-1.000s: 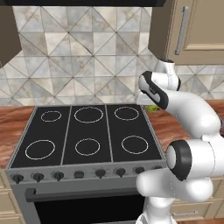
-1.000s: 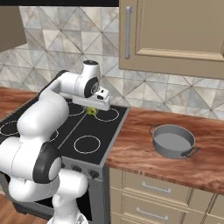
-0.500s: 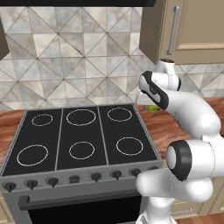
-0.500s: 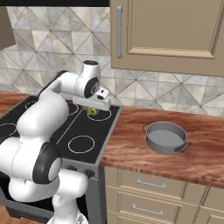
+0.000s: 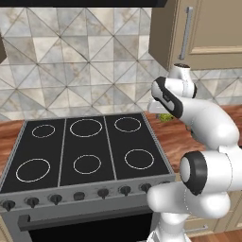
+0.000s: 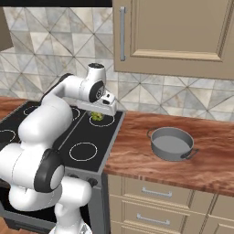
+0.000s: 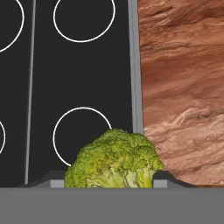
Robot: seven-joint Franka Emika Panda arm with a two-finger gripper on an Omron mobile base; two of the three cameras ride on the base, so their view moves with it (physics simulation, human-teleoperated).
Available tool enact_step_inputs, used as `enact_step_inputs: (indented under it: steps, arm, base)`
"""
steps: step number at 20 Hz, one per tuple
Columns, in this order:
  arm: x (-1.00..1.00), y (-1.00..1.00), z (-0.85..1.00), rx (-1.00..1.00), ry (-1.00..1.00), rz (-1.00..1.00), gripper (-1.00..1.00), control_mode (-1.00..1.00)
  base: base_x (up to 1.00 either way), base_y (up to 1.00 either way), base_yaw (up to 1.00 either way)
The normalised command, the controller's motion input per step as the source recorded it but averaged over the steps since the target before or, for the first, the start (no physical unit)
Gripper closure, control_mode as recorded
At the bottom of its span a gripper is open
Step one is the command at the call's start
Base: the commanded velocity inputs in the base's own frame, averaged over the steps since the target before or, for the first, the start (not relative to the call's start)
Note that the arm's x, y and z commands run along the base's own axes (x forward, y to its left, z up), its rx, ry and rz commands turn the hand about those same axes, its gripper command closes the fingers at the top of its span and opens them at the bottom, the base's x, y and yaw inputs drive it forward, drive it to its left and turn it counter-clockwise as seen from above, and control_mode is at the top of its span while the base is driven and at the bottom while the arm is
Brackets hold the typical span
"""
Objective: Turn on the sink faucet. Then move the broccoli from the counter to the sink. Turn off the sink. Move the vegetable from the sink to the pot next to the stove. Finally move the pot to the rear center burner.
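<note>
Broccoli [image 7: 114, 157] pinched between the jaws, above the stove's [image 7: 78, 65] right edge.

arm: raised over stove [image 5: 85, 146] right rear edge | broccoli [image 5: 166, 116]: green bit below wrist, above stove right edge

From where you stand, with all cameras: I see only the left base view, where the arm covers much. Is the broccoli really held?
Observer: Yes. In the hand view the broccoli sits between the two fingers.
Operator: Where is the pot?
Observer: The pot stands on the wooden counter, right of the stove, seen in the right base view.
Operator: Is something inside it?
Observer: No, it looks empty.
Operator: Is the broccoli above the pot?
Observer: Not yet. It hangs over the stove's right edge.
</note>
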Motion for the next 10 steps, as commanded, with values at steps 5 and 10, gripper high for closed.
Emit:
enact_step_inputs:
  steps: [5,10]
  arm:
    - [0.00,0.00,0.00,0.00,0.00,0.00,1.00,-1.00]
    - [0.00,-0.25,0.00,0.00,0.00,-0.01,1.00,-1.00]
  base:
    - [0.00,0.00,0.00]
    - [0.00,0.00,0.00]
